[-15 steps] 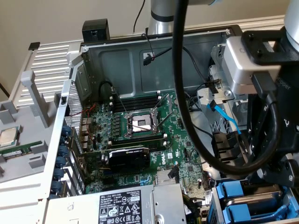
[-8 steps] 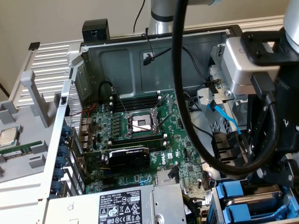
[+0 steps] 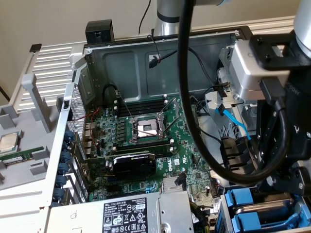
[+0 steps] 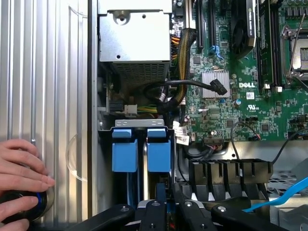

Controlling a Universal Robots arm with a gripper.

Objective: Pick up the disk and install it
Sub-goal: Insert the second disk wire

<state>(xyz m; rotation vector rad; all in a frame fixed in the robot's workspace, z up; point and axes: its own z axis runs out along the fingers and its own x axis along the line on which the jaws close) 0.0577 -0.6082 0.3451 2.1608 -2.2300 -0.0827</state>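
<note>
- Claw (image 4: 163, 197) is seen directly over the drive cage (image 4: 139, 123), its jaws drawn narrow; whether anything is pinched cannot be told
- The disk (image 4: 159, 151) is judged to be the blue-fronted unit seated in the cage slot nearest the circuit board (image 4: 231, 96)
- A straight push along the slot is advised, with the blue cable (image 4: 284, 195) beside the cage kept clear
- Two slots of the cage are filled: the disk and a second blue carrier (image 4: 124, 151) alongside
- The cage, circuit board and power box (image 4: 134, 33) are housed in the open case (image 3: 146, 63)

A ribbed grey bench (image 3: 53, 63) carries the open computer case (image 3: 146, 48); a CPU chip (image 3: 8, 143) lies at left of frame.
</note>
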